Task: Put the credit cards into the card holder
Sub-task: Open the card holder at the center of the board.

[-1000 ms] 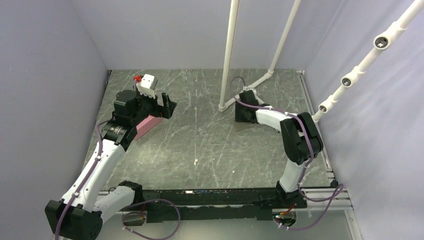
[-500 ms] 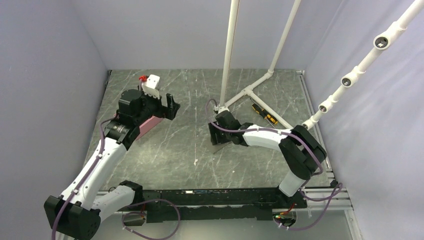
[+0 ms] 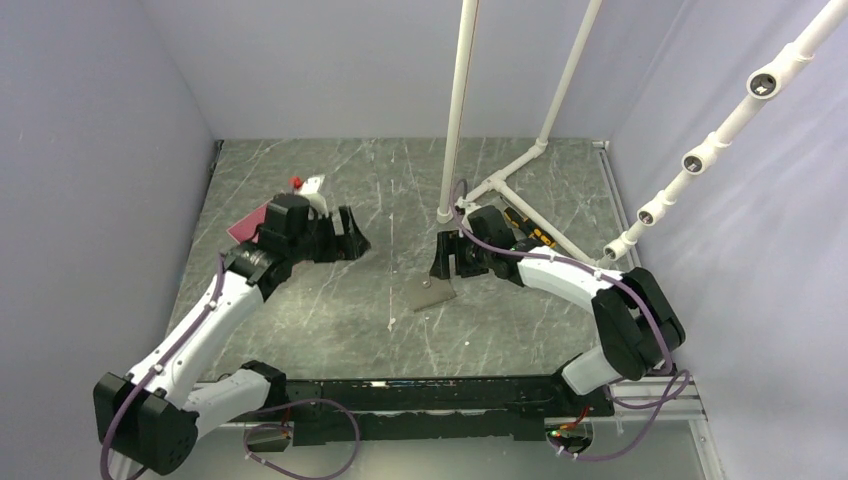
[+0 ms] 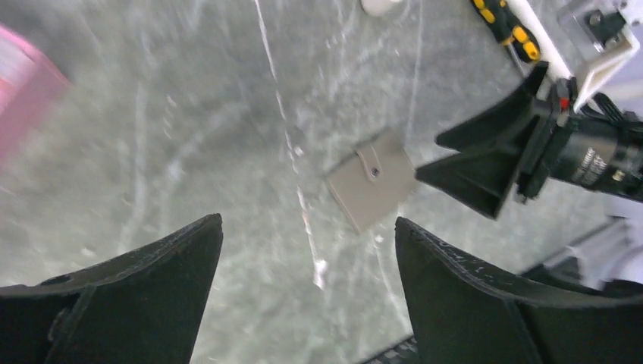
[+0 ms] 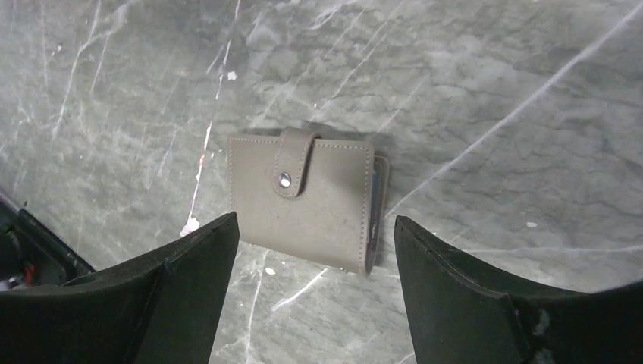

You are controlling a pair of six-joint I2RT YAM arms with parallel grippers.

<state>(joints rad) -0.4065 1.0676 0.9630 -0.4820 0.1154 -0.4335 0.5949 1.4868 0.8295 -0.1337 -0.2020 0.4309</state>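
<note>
Snapped-shut card holder point(image 5: 307, 201) lies below the spread hand point(image 5: 312, 226).

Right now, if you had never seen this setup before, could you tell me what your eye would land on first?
The closed grey card holder, snap fastened, lies flat at the centre with the right gripper poised open over it. To the left, the left gripper hangs open and empty near the pink box, and a yellow-and-black screwdriver lies beyond the right arm.

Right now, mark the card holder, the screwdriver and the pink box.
card holder point(image 5: 311, 208): right wrist view, closed front face.
screwdriver point(image 4: 509, 29): left wrist view, yellow-and-black handle.
pink box point(image 3: 248, 222): top external view, visible corner.
</note>
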